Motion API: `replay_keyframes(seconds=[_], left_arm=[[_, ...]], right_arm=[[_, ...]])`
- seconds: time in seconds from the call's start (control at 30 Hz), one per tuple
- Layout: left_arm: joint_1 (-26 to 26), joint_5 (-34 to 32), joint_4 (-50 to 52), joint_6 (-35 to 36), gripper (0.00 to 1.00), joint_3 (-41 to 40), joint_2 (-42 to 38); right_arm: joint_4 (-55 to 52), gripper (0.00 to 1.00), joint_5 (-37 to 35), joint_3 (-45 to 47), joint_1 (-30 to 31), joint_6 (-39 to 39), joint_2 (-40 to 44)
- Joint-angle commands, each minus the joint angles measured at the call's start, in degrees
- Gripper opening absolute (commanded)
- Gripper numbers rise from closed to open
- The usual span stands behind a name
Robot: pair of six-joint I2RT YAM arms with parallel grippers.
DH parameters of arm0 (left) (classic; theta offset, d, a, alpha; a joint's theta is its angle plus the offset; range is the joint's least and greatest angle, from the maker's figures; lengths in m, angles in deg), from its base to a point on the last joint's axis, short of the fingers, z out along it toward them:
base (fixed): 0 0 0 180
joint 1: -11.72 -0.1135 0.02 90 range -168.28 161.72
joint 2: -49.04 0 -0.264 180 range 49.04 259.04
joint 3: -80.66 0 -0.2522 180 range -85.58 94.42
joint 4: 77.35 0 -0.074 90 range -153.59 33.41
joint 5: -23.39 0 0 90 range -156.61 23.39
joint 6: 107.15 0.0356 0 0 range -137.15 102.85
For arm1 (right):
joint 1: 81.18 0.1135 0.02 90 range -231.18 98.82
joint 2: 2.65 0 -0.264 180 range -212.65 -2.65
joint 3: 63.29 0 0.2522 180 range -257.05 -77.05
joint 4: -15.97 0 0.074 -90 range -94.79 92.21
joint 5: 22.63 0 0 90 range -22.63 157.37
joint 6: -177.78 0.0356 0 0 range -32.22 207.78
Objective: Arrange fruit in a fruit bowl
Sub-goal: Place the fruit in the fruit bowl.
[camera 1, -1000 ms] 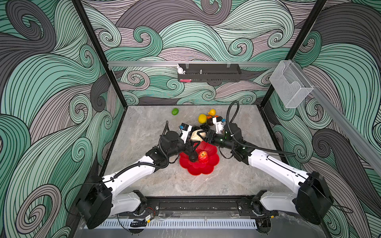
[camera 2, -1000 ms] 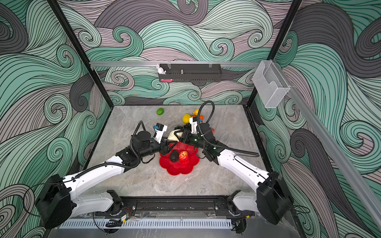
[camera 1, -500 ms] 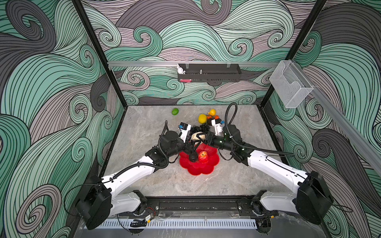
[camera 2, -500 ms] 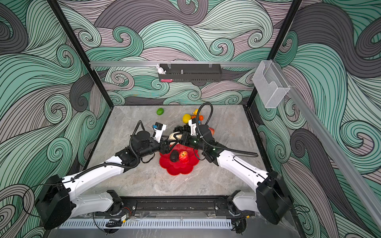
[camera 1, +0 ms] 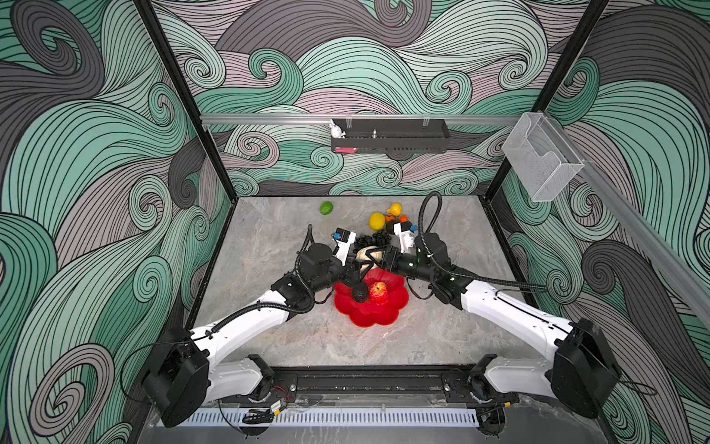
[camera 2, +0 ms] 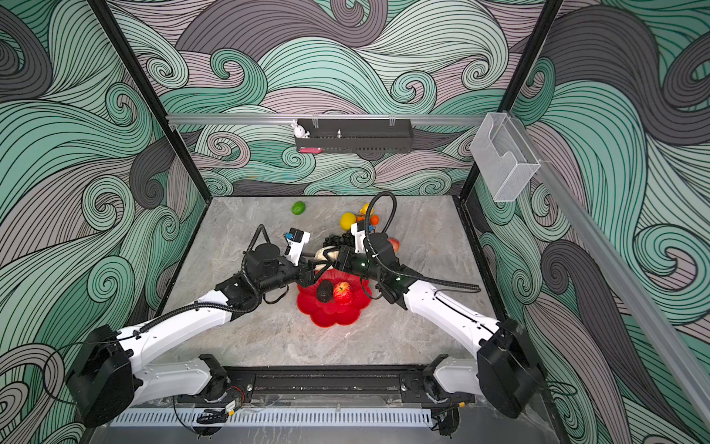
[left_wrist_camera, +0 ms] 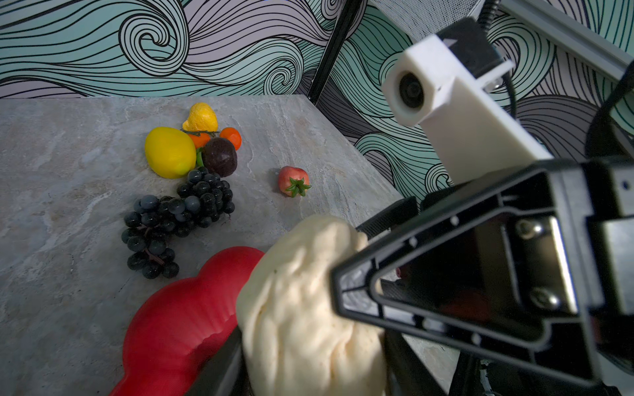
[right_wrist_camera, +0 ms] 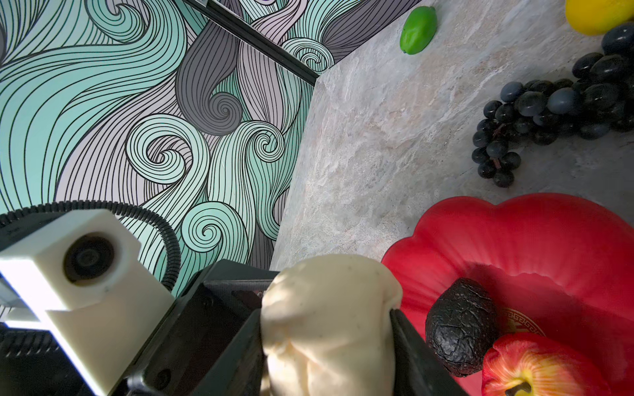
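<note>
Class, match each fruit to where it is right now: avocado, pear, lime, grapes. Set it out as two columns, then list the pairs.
Fruits:
1. avocado
2. pear
3. lime
4. grapes

Places:
A. alone at the far end of the table
B. inside the red bowl
C. on the table just behind the bowl
D. held up off the table

Pairs: 1-B, 2-D, 3-A, 4-C

Swirl-patterned walls (camera 1: 96, 153) enclose a grey marble table (camera 1: 269, 238). A black shelf (camera 1: 390, 140) bears a white rabbit figurine (camera 1: 337, 130), and a clear bin (camera 1: 538, 161) hangs nearby.
</note>
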Motion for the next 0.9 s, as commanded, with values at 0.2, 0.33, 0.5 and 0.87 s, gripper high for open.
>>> replay_keyframes(seconds=[0.2, 0.33, 0.5, 0.87], left_arm=[[-0.35, -2.72, 8.24, 2.55, 0.43, 5.09, 1.10], [-0.35, -4.86, 15.79, 4.90, 0.43, 7.98, 2.39], [-0.35, -7.99, 28.53, 8.31, 0.43, 15.00, 6.53], [-0.79, -11.73, 52.56, 10.60, 0.42, 35.87, 23.21]], right_arm=[[-6.92, 0.75, -3.84, -0.35, 0.42, -5.45, 1.29], [-9.33, 0.84, -5.20, 0.70, -1.43, -7.88, 3.42], [-13.05, 0.88, -6.33, 3.39, -5.25, -11.43, 8.00], [-23.04, 0.90, -8.68, 12.28, -7.38, -15.81, 22.74]])
